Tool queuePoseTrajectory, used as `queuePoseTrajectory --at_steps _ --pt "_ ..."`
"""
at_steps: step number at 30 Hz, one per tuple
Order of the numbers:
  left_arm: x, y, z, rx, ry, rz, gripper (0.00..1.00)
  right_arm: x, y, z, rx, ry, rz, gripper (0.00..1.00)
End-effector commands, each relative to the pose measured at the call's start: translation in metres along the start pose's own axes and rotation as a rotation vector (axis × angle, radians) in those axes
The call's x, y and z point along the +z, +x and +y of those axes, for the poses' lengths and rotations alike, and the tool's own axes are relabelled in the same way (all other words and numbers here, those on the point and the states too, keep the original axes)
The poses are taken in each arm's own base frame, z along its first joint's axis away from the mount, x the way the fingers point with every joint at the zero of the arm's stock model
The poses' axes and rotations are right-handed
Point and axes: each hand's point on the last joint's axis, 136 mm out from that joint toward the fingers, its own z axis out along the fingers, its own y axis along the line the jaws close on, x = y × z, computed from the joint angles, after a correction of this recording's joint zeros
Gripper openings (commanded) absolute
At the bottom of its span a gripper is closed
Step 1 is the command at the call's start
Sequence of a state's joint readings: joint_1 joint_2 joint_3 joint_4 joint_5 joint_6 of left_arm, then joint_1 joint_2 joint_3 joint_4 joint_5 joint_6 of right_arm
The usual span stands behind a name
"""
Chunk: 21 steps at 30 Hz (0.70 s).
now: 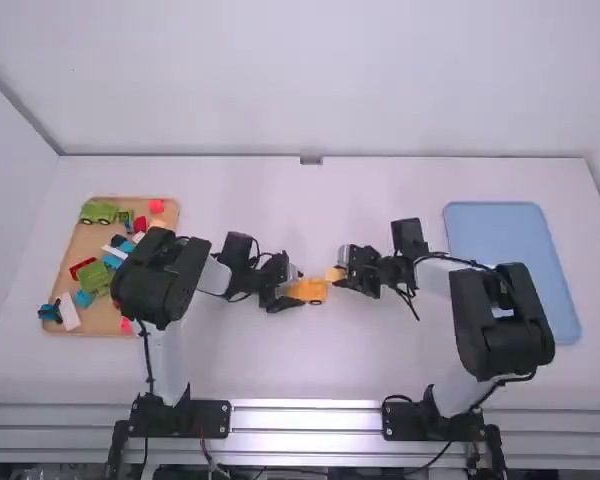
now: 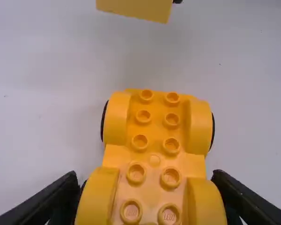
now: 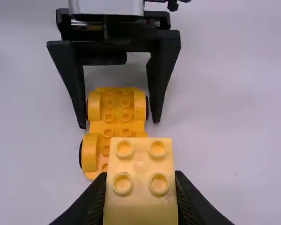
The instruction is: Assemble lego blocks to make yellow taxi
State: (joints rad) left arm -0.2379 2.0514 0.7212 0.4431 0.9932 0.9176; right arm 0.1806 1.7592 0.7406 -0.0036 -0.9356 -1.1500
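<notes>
closing our left hand around the yellow wheeled base (image 2: pixel 154 160) at mid-table, we hold a yellow block (image 3: pixel 140 161) in our right hand (image 1: pixel 346 275), near the base's free end; a tan tray (image 1: pixel 102 318) of mixed bricks sits left, a blue tray (image 1: pixel 505 250) right.

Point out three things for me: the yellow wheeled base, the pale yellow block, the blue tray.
Yellow wheeled base (image 2: pixel 155 139): left wrist view, flat strip between stud columns.
Pale yellow block (image 3: pixel 140 167): right wrist view, top face amid four studs.
Blue tray (image 1: pixel 512 262): high view, bare floor.
</notes>
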Motion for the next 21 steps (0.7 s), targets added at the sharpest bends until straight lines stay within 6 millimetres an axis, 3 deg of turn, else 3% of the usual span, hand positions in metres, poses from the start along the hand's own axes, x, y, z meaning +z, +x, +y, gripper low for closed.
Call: queuePoseTrajectory --at_steps 1,3,7,13,21 --pt "0.005 0.014 -0.008 -0.021 0.014 0.040 0.71 -0.003 -0.012 -0.009 -0.012 0.012 -0.022 0.22" --pt "0.005 0.016 -0.008 -0.023 0.009 0.049 0.71 -0.003 -0.013 -0.009 -0.013 0.013 -0.022 0.22" --pt "0.005 0.016 -0.006 -0.017 0.005 0.049 0.53 -0.003 -0.013 -0.009 -0.014 0.013 -0.022 0.22" --pt "0.005 0.019 0.005 0.015 -0.048 0.079 0.43 -0.001 -0.014 -0.008 -0.016 0.009 -0.023 0.23" --pt "0.005 0.011 0.018 0.022 -0.071 0.069 0.39 0.014 -0.024 -0.007 -0.034 0.008 -0.014 0.18"
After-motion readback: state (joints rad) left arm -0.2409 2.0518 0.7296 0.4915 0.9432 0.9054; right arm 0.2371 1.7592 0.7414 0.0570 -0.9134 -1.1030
